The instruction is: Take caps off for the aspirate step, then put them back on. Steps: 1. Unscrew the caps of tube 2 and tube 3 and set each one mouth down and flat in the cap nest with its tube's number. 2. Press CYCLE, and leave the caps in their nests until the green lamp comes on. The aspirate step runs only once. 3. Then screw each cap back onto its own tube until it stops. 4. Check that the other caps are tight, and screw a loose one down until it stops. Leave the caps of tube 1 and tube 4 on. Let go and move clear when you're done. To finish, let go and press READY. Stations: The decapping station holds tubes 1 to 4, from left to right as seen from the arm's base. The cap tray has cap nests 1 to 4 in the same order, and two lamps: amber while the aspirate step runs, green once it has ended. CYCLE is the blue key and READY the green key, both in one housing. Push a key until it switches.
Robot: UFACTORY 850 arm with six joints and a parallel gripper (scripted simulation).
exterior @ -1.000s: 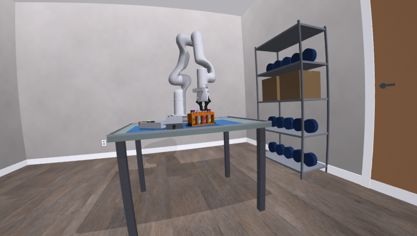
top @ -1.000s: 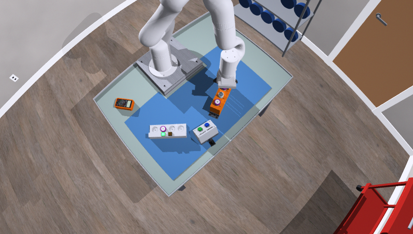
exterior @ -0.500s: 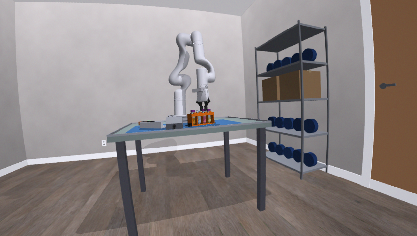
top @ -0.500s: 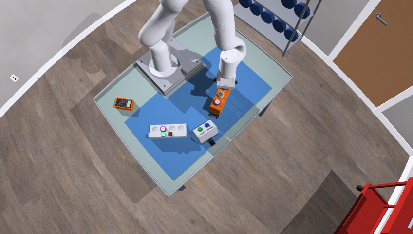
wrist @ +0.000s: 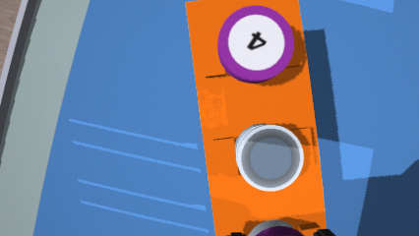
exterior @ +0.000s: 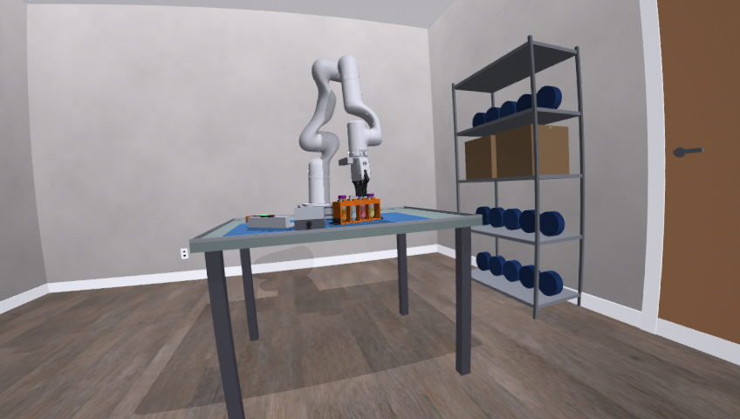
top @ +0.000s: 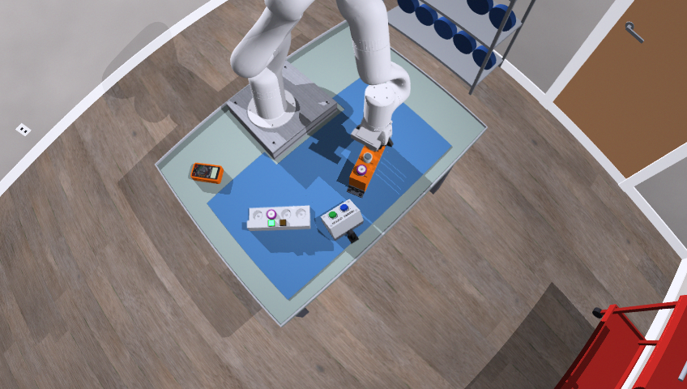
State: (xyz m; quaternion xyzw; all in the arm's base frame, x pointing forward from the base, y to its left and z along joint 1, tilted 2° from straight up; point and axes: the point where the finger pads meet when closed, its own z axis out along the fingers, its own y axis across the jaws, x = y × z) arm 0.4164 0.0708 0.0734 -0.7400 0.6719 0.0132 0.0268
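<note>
While the green lamp [top: 271, 223] [exterior: 264, 215] glows, gripper [top: 373, 144] [exterior: 361, 192] [wrist: 281, 234]: one, its fingers pinching the purple cap [exterior: 361, 195] [wrist: 278, 231] on tube 2.
Decapping station [top: 357, 181] [exterior: 336, 213] [wrist: 256, 110]: one orange block with four tubes, at 1 o'clock from the key housing in the top view.
Tube caps: three on the station; the number 4 cap [top: 361, 169] [exterior: 342, 197] [wrist: 256, 43] is at 12 o'clock in the wrist view, and the tube 1 cap [exterior: 370, 195] shows in the exterior view.
Open tube: one, tube 3 [top: 367, 156] [exterior: 352, 197] [wrist: 269, 157], between the number 4 cap and the gripped one.
Cap tray [top: 262, 225] [exterior: 268, 223]: one, at 9 o'clock from the housing, with four nests; one purple-rimmed cap [top: 271, 214] sits in nest 3, three nests hold none.
Lamps: two, green lit and amber [top: 283, 222] dark, on the tray itself.
Key housing [top: 343, 225] [exterior: 309, 216]: one, with two keys; the blue key [top: 343, 207] lies at 2 o'clock from the green key [top: 332, 214].
Multimeter [top: 206, 173] [exterior: 248, 218]: one, at 10 o'clock from the tray.

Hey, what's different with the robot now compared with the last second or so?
The tool has turned clockwise, seen from above, over the orange rack. It's closed around a purple cap; no new grip or release is apparent. The rack, the nested cap and the lit green lamp look unchanged.
</note>
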